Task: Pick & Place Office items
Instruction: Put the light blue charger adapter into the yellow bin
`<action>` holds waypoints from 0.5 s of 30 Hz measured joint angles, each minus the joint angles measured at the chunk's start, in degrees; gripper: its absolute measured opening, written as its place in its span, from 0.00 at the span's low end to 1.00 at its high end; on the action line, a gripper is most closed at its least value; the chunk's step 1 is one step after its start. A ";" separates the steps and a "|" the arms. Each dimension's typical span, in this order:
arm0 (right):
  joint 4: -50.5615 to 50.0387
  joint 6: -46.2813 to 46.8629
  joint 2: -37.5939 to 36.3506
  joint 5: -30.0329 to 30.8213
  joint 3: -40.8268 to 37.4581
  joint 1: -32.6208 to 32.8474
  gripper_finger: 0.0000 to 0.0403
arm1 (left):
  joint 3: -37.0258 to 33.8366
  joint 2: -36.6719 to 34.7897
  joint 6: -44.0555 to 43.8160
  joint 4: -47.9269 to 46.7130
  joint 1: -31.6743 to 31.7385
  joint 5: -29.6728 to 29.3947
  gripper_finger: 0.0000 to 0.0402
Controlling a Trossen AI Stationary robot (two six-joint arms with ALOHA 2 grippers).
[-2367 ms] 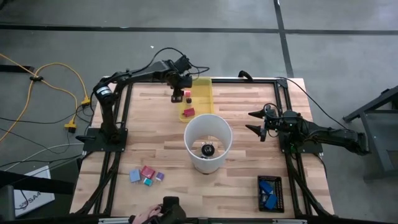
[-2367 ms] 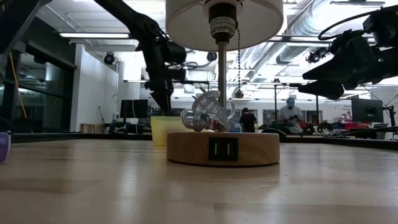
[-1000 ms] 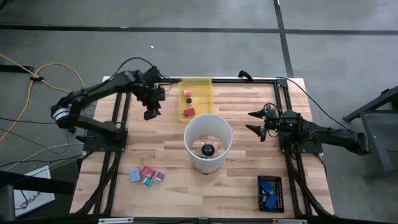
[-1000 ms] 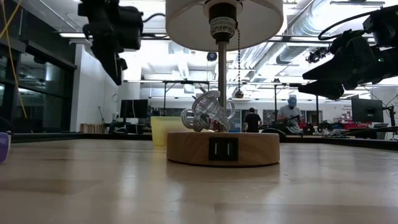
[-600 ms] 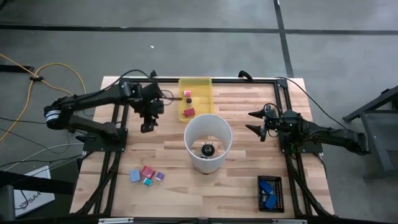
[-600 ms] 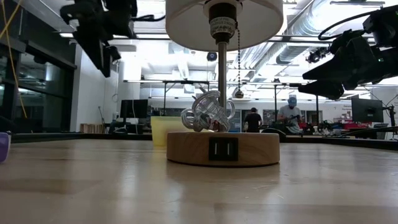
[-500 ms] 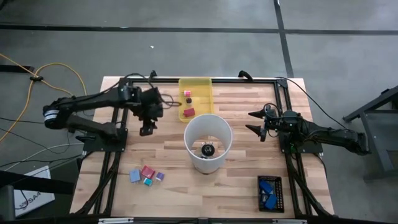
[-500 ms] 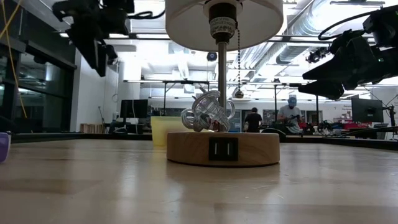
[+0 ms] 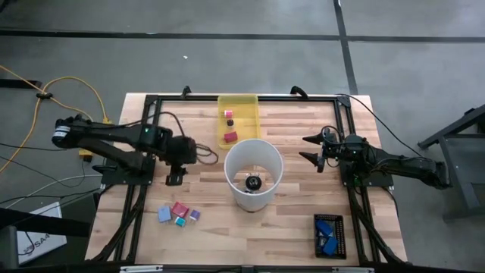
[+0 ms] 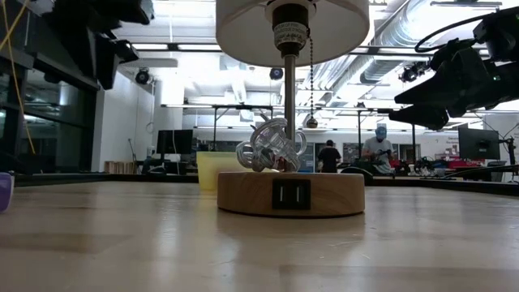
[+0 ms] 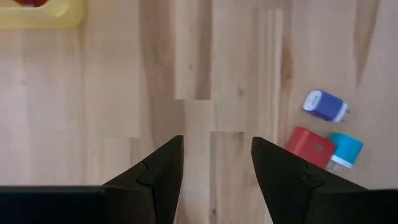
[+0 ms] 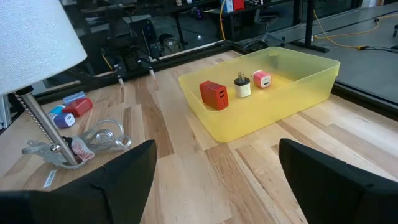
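plastic little blocks (image 9: pixel 179 214) sit near the desk's front left corner, hard and light, i think. my left gripper (image 9: pixel 175 179) hangs empty and half open between them and the yellow tray (image 9: pixel 247 104). i'd pinch one by its flat sides. right gripper (image 9: pixel 310 149) waits wide open near the right edge.

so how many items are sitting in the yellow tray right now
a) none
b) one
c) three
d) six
c) The right wrist view shows three in the yellow tray: a red block, a small white piece and a pink-and-white one.
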 joint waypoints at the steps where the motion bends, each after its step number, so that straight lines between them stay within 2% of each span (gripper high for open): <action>1: -0.01 0.01 0.00 0.00 0.00 0.02 0.81 | 0.00 0.00 -0.78 0.02 -1.48 -0.64 0.45; 15: -0.02 0.01 0.00 0.00 0.00 0.00 0.81 | 0.00 0.00 -5.35 1.20 -20.10 -3.62 0.45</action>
